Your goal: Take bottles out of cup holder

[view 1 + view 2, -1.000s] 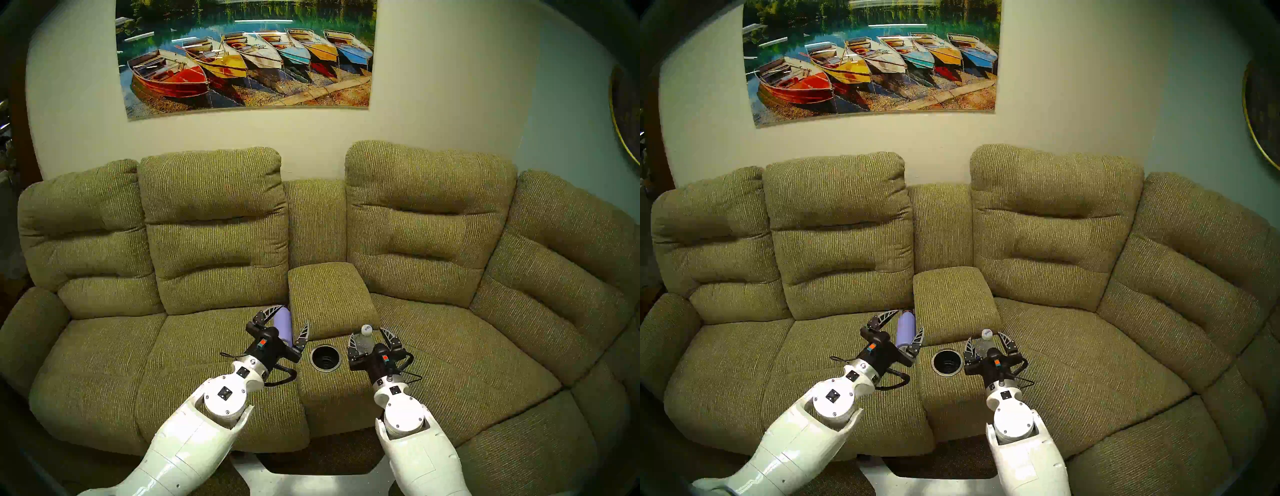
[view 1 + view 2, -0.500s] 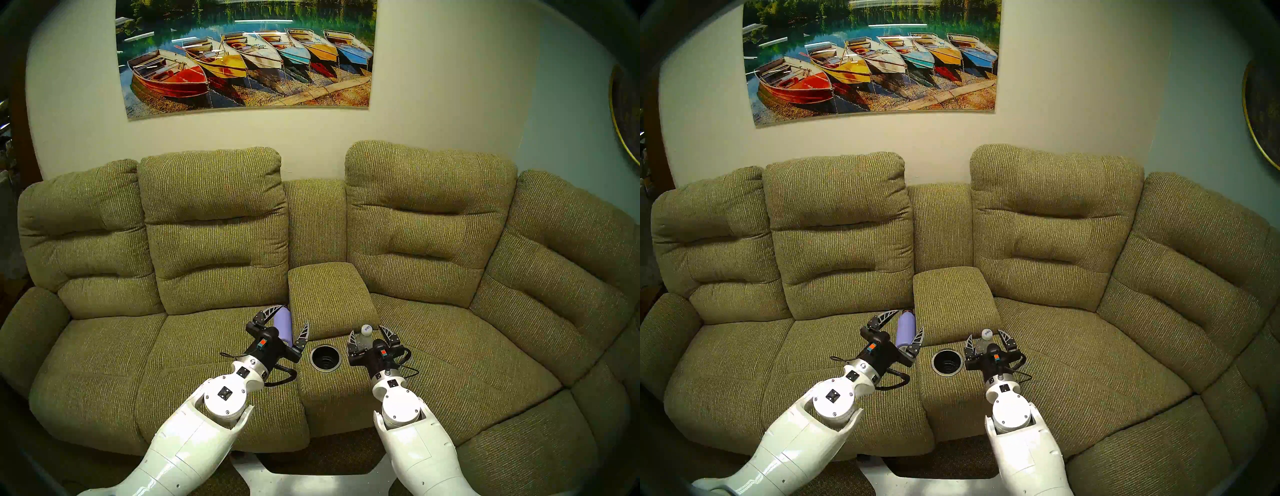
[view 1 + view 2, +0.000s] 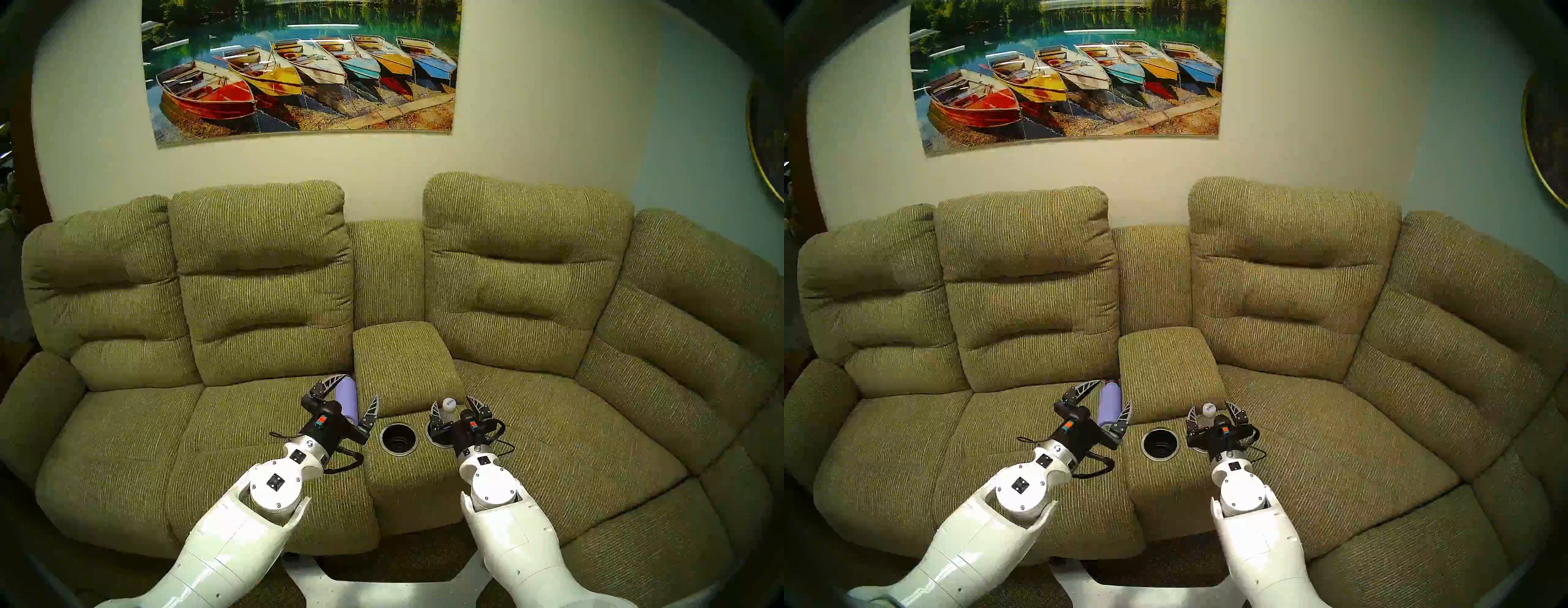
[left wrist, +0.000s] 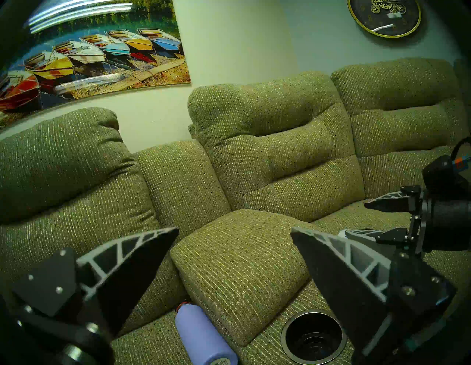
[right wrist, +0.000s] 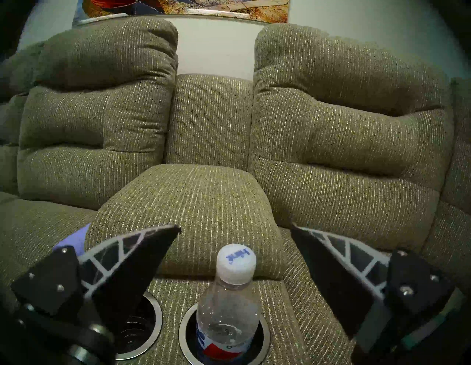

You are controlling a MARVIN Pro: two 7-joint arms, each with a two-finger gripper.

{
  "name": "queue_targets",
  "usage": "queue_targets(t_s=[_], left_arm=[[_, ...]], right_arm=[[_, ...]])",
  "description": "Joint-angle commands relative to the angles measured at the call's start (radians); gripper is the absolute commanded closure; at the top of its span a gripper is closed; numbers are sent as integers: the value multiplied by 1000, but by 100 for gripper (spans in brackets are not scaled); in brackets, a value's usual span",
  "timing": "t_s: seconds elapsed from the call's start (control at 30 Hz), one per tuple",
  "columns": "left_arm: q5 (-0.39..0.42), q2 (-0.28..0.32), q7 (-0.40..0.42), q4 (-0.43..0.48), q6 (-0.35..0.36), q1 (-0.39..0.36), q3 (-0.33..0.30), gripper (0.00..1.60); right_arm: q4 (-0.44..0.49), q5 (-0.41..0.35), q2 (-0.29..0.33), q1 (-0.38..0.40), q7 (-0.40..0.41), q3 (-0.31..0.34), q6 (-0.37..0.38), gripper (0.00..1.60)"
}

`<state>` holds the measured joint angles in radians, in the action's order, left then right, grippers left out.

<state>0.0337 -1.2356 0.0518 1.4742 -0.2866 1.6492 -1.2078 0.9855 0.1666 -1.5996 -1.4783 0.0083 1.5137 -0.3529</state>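
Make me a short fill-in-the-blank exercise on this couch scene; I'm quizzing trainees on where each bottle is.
1. The clear plastic bottle stands upright in the ____ cup holder well, by the robot's sides.
2. The purple flask lies on its side on the seat cushion, ____ the cup holder.
3. The right gripper has its fingers on either side of the clear bottle's cap, with the jaws ____.
4. The other well is ____.

Missing words: right; outside; open; empty
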Motion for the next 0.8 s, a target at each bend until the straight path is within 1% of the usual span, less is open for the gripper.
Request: queue_targets(t_s=[0.0, 0.27, 0.43, 0.63, 0.77], left_arm=[[-2, 0, 1, 16, -8, -4, 1, 0], [-2, 0, 1, 16, -8, -4, 1, 0], [-2, 0, 1, 16, -8, -4, 1, 0], [-2, 0, 1, 16, -8, -4, 1, 0], [-2, 0, 1, 16, -8, -4, 1, 0]], right_arm=[[-19, -14, -13, 64, 12, 0, -17, 0], [-84, -20, -13, 107, 21, 8, -25, 0], [-127, -44, -20, 132, 34, 23, -27, 0], [-173, -47, -26, 160, 40, 28, -34, 0], [-203, -61, -31, 175, 49, 39, -39, 0]])
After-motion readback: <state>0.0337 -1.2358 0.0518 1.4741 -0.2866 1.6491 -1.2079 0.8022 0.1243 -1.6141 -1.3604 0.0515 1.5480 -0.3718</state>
